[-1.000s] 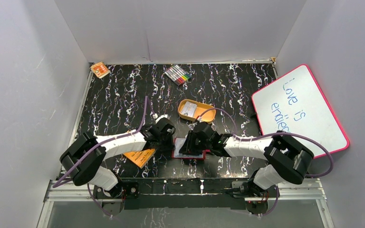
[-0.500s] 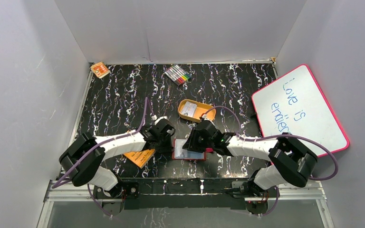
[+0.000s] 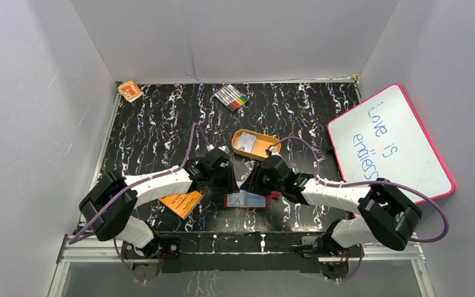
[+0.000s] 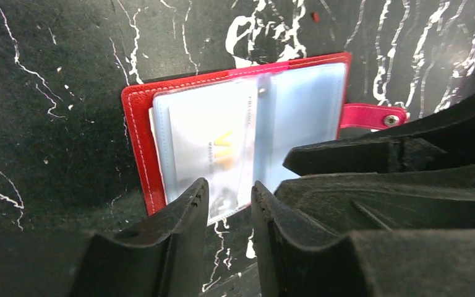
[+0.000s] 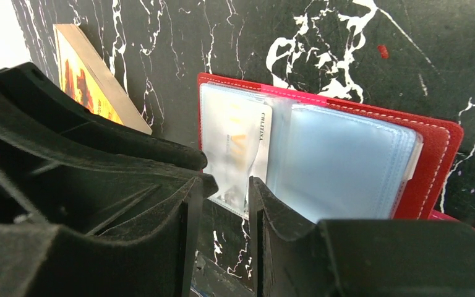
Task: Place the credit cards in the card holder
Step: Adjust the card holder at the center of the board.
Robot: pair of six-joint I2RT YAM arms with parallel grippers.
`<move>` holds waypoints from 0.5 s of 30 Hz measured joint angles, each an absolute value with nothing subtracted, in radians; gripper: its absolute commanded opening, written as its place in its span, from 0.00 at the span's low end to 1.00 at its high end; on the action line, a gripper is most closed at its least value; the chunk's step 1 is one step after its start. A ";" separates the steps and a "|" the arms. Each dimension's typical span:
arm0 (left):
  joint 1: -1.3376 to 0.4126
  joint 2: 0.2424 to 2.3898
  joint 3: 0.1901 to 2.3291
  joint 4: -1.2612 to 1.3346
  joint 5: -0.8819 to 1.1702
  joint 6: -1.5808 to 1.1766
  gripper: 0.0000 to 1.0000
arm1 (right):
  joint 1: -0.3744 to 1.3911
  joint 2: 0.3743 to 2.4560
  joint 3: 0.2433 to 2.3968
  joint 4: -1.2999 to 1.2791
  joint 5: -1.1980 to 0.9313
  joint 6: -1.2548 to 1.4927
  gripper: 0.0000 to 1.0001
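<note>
Red leather lies spread flat on the black marbled table point(image 3: 161, 130): the card holder point(image 3: 245, 200) is open near the front edge, midway between my two arms. White stitching runs along its red border, and a stack of bluish-clear pockets fills the inside. A pink-red snap tab point(image 4: 371, 116) sticks out from one side, its metal stud showing. One credit card point(image 4: 213, 145) sits in the top pocket of one half. It is pale whitish-grey, with a faint gold mark in the middle and a thin line of print along one edge. The pockets on the other half look empty and glossy.

My left gripper point(image 4: 227, 199) hangs over the holder's edge with its jaws a little apart and nothing clamped. The loose lip of the card's pocket shows through the gap. My right gripper point(image 5: 222, 201) is just beside it, tips almost meeting the left's, also parted with no grip. From its wrist view the same pocket edge shows between its fingers point(image 5: 188, 204).

Another pale card point(image 3: 245, 143) rests in the orange-tan oval tin point(image 3: 266, 147), farther back on the table. An orange booklet point(image 3: 181, 203) lies just left of the holder.
</note>
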State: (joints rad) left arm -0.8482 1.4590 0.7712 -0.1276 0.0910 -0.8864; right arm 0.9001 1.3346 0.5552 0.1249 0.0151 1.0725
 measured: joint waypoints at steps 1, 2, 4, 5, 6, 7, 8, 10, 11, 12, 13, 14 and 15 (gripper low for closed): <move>-0.848 1.473 0.771 -0.120 0.091 -0.887 0.26 | 0.897 1.336 0.550 0.134 0.012 1.076 0.41; -0.848 1.484 0.771 -0.118 0.091 -0.887 0.25 | 0.896 1.337 0.546 0.140 0.012 1.080 0.41; -0.848 1.510 0.771 -0.118 0.088 -0.889 0.22 | 0.890 1.342 0.541 0.152 0.011 1.095 0.41; -0.848 1.518 0.771 -0.119 0.086 -0.892 0.21 | 0.889 1.346 0.540 0.160 0.007 1.103 0.41; -0.848 1.520 0.771 -0.117 0.086 -0.894 0.20 | 0.887 1.350 0.540 0.167 0.001 1.112 0.41; -0.848 1.520 0.770 -0.117 0.083 -0.896 0.18 | 0.885 1.353 0.538 0.176 -0.004 1.120 0.41; -0.848 1.521 0.769 -0.117 0.078 -0.898 0.17 | 0.883 1.356 0.533 0.194 -0.009 1.129 0.41; -0.848 1.521 0.766 -0.116 0.073 -0.903 0.16 | 0.881 1.364 0.522 0.215 -0.019 1.147 0.41; -0.848 1.521 0.765 -0.116 0.070 -0.906 0.15 | 0.879 1.372 0.517 0.227 -0.026 1.155 0.41; -0.848 1.521 0.763 -0.115 0.068 -0.909 0.14 | 0.878 1.379 0.513 0.236 -0.030 1.161 0.41; -0.848 1.521 0.761 -0.112 0.067 -0.912 0.13 | 0.876 1.389 0.513 0.239 -0.033 1.169 0.41; -0.848 1.521 0.760 -0.112 0.067 -0.914 0.12 | 0.875 1.399 0.513 0.243 -0.036 1.177 0.41; -0.848 1.521 0.760 -0.112 0.064 -0.916 0.12 | 0.874 1.405 0.513 0.245 -0.038 1.180 0.41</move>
State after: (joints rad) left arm -0.8482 1.5208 0.7601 -0.1123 0.0639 -0.9157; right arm 0.8742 1.4052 0.5125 0.2451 -0.0383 1.1801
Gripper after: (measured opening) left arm 0.139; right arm 0.413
